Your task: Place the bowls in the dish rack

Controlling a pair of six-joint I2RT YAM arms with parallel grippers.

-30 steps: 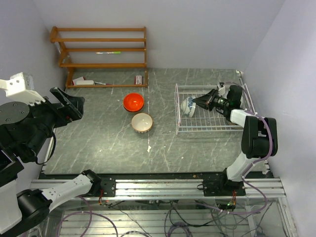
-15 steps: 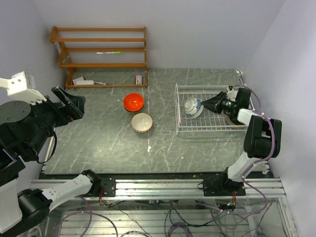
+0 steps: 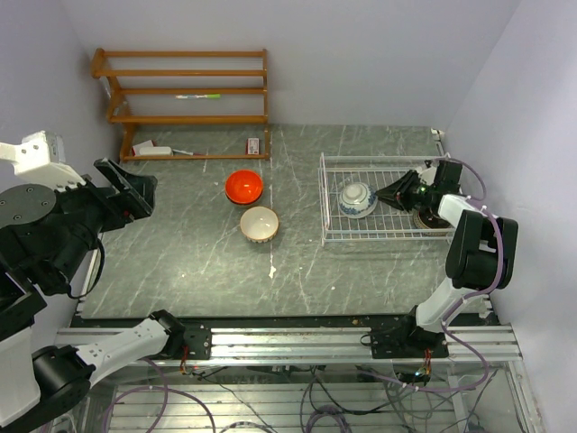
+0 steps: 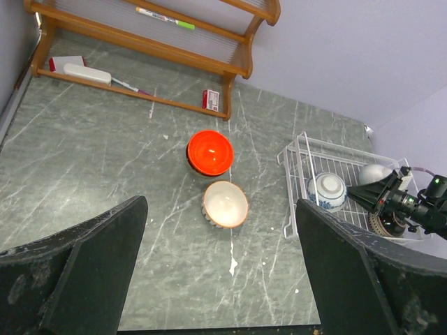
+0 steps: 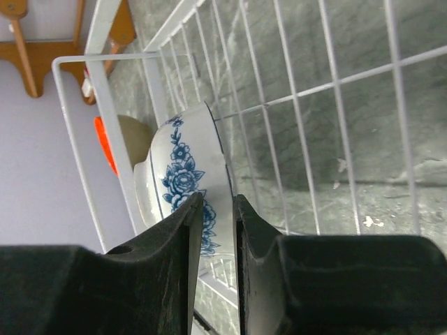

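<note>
The white wire dish rack (image 3: 325, 212) stands at the right. A blue-and-white bowl (image 3: 358, 198) lies upside down in its left part. My right gripper (image 3: 384, 195) reaches in from the right, and its fingers (image 5: 171, 279) are nearly closed on that bowl's rim (image 5: 188, 174). A white bowl (image 4: 376, 172) and a dark ribbed one (image 4: 381, 223) sit in the rack's right part, partly hidden by the arm. An orange-red bowl (image 3: 244, 187) and a cream, tan-rimmed bowl (image 3: 259, 223) stand on the table's middle. My left gripper (image 3: 126, 191) is wide open and empty, high at the left.
A brown wooden shelf unit (image 3: 185, 90) stands at the back left, with small items on its bottom shelf. The grey marble table (image 3: 180, 253) has a white speck (image 3: 271, 269) near its front. Walls close in on the left and right.
My right gripper has drawn back to the right. The blue-and-white bowl went from tilted on its side to upside down on the rack floor. The left arm has hardly moved.
</note>
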